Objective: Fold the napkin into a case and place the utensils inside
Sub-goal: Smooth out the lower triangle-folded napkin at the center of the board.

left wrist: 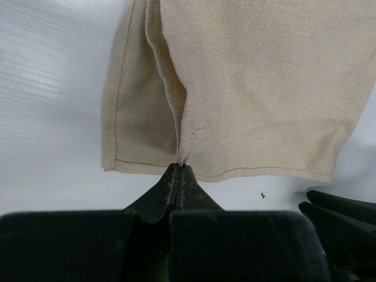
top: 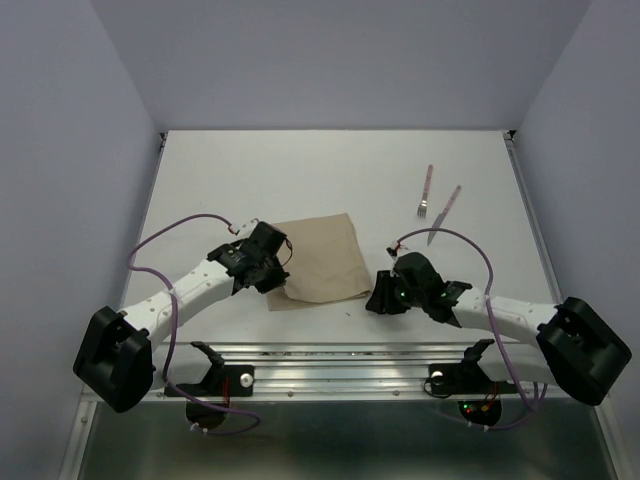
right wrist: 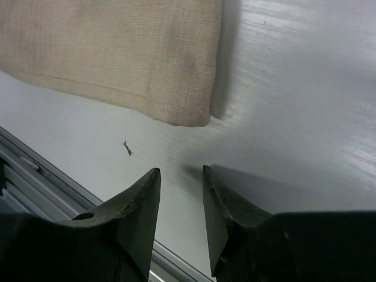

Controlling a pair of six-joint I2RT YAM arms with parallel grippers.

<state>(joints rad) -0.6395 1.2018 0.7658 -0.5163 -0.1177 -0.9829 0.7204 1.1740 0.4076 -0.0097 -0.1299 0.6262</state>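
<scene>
Napkin [top: 318, 260] lies partly folded mid-table. Left gripper [left wrist: 180, 169] has its jaws pressed together, pinching the near hem. Right gripper [right wrist: 181, 194] has its jaws spread and empty, beside the near right corner. If the pinch slips, the fold could come undone. Fork [top: 426, 190] and knife [top: 444, 215] lie far right, well apart from the cloth, unobstructed.

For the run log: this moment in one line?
left tool: shut on napkin edge | right tool: open, empty | fork, knife: untouched
</scene>
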